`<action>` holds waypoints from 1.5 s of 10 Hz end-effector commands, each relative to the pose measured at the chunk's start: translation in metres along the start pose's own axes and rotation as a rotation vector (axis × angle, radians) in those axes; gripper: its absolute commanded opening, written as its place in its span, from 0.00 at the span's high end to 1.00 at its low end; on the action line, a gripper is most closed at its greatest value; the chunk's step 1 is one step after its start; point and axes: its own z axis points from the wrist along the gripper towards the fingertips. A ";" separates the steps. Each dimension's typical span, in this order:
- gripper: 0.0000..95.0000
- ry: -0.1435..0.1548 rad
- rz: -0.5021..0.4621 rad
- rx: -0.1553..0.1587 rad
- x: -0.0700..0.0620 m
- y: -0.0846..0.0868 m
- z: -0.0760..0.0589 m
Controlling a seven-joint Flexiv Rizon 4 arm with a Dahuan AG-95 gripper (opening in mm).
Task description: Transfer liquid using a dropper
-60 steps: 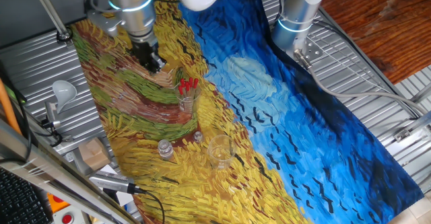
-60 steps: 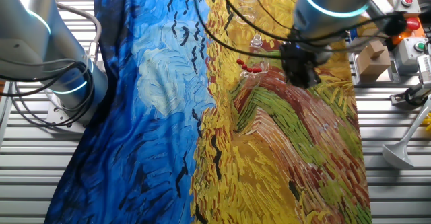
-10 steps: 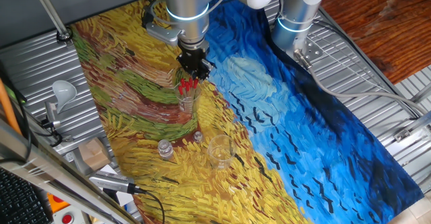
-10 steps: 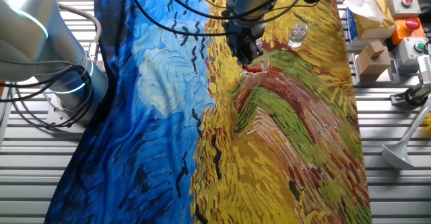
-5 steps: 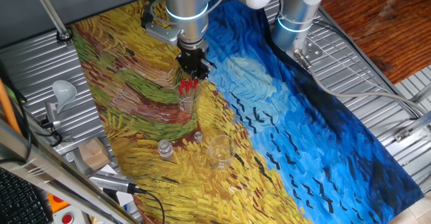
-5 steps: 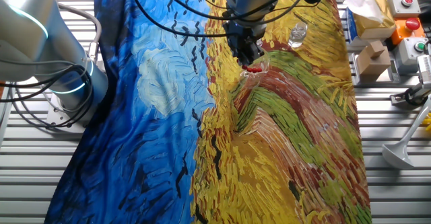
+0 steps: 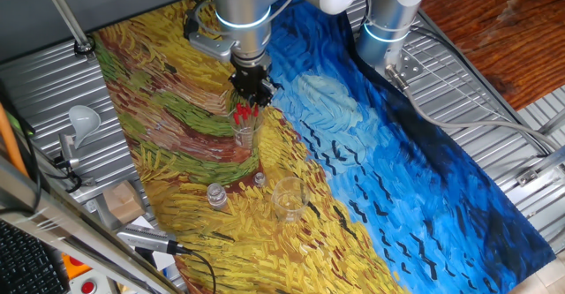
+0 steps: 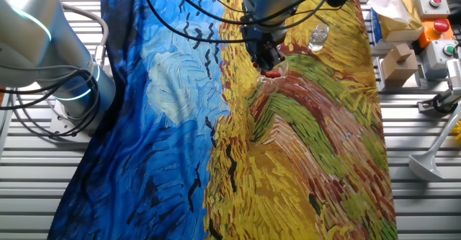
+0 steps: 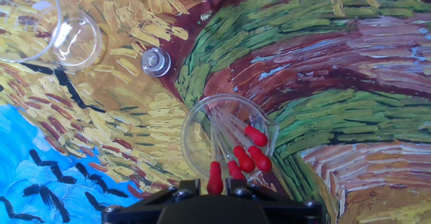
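Observation:
A clear glass beaker point(image 7: 244, 128) point(image 8: 274, 70) point(image 9: 195, 140) stands on the painted cloth and holds several droppers with red bulbs point(image 7: 246, 110) point(image 8: 271, 73) point(image 9: 256, 158). My gripper point(image 7: 250, 89) point(image 8: 268, 58) point(image 9: 215, 182) hangs straight over the beaker's rim, pointing down. In the hand view one dropper point(image 9: 215, 175) stands upright with its red bulb between my two fingers. A thin gap shows on each side of that bulb, so the gripper is open around it. The other droppers lean to the right inside the beaker.
An empty glass cup point(image 7: 288, 197) point(image 9: 77, 39), a small vial point(image 7: 216, 195) point(image 8: 317, 34) and a round cap point(image 7: 259, 179) point(image 9: 155, 62) stand near the beaker. A second arm's base point(image 7: 388, 20) point(image 8: 50, 60) rises at the cloth's blue side.
Over six seconds the arm moved a short way over the cloth to above the beaker. In the last second it only settled slightly closer over the red bulbs.

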 end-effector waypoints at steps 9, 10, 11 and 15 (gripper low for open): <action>1.00 0.032 -0.012 -0.008 -0.004 -0.001 -0.014; 1.00 0.041 -0.018 -0.011 -0.005 -0.001 -0.024; 1.00 0.050 -0.021 -0.018 -0.008 0.000 -0.036; 1.00 0.076 -0.012 -0.038 -0.017 0.000 -0.076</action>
